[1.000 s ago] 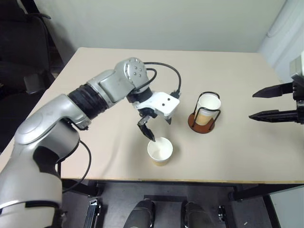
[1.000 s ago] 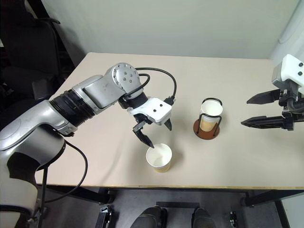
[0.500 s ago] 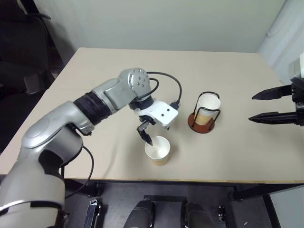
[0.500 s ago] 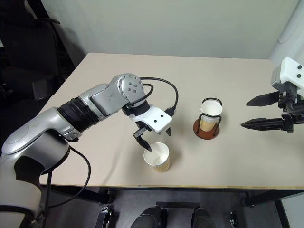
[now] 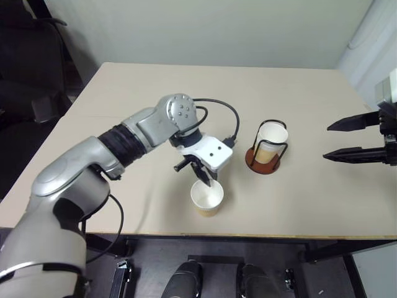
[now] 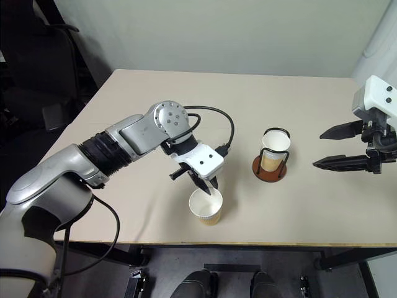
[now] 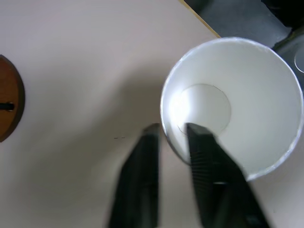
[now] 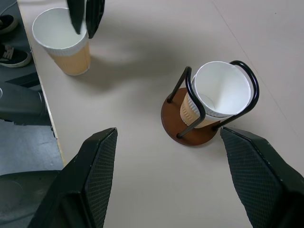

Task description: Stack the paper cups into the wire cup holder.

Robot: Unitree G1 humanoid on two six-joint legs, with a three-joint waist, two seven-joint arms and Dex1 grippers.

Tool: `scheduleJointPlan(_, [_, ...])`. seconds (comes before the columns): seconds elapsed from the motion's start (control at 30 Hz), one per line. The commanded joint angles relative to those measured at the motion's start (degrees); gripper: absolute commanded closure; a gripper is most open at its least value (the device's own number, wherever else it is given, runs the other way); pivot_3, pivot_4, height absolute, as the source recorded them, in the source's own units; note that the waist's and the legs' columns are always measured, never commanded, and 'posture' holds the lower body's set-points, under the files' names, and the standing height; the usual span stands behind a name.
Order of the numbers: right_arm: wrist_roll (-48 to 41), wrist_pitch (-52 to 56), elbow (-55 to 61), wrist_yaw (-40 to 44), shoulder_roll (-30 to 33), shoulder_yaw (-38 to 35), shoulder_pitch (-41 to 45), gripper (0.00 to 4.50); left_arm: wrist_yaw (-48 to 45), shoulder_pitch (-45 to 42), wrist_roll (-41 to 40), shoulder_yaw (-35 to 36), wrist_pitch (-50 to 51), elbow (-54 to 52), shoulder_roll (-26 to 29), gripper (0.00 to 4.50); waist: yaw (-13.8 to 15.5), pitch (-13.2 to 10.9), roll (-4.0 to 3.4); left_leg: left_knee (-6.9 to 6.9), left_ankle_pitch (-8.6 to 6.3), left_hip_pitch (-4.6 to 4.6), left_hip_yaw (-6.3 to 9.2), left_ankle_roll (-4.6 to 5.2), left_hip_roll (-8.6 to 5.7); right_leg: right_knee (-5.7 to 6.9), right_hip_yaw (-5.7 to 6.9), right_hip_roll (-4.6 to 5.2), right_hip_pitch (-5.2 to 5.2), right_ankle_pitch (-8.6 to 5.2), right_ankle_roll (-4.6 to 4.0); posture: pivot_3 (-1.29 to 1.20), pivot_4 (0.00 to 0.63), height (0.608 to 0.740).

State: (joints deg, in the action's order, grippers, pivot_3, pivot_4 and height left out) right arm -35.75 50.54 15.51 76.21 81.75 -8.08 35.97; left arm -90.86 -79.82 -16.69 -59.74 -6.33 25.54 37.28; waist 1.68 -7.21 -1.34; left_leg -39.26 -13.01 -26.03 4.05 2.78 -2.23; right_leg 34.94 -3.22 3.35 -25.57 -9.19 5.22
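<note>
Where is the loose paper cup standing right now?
Head views: the loose paper cup stands near the table's front edge, left of the wire cup holder.

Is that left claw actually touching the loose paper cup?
Touching: in the left wrist view, the left gripper pinches the paper cup rim, one finger inside, one outside.

Pale beige table [image 5: 298, 105] with a thin wood-toned front edge, top matte and evenly lit. Plain off-white wall [image 5: 217, 31] stood behind it. Dark office chair [image 6: 43, 74] sat at the far left corner. Floor [image 5: 149, 267] beneath was dark grey. A pale vertical surface [image 5: 372, 37] showed at far right.
</note>
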Motion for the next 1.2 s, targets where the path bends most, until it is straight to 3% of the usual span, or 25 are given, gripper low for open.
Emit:
scheduleJointPlan(0.03, [1.22,-2.11,-0.91,-1.12,-0.15,-0.79,1.32,0.99,-1.64,-3.18,-0.83,2.69,-4.37,5.78,-1.14,4.45,-0.01,0.00,0.00,-0.01,-0.02,0.00,0.00,0.07,0.00,-0.01,0.00,0.00,0.00,0.02,-0.02,0.00,0.150,0.740])
scheduleJointPlan(0.43, [10.24,-16.09,-11.82,-2.11,-10.39,5.88,9.85,0.99,-1.64,-7.99,-2.78,1.57,-10.45,18.31,-0.07,4.45,-0.34,0.00,-0.01,-0.13,0.08,-0.01,-0.01,0.22,0.01,-0.02,0.00,-0.01,-0.06,0.35,-0.01,0.00,0.150,0.740])
scheduleJointPlan(0.83, [11.28,-17.64,-18.19,5.03,-13.61,8.58,16.97,0.99,-1.64,-9.94,-5.62,1.35,-8.41,21.19,0.52,4.45,-0.12,0.00,-0.01,-0.03,0.07,-0.08,0.00,0.19,0.00,-0.04,0.03,0.00,-0.06,0.28,-0.16,0.00,0.150,0.740])
scheduleJointPlan(1.2, [13.54,-20.16,-18.82,6.15,-14.09,8.12,15.90,0.99,-1.64,-10.58,-5.64,2.68,-7.38,23.53,-0.89,4.45,-0.15,0.00,-0.01,0.01,0.07,-0.05,0.00,0.13,0.01,-0.04,0.04,0.00,-0.07,0.20,-0.29,0.00,0.150,0.740])
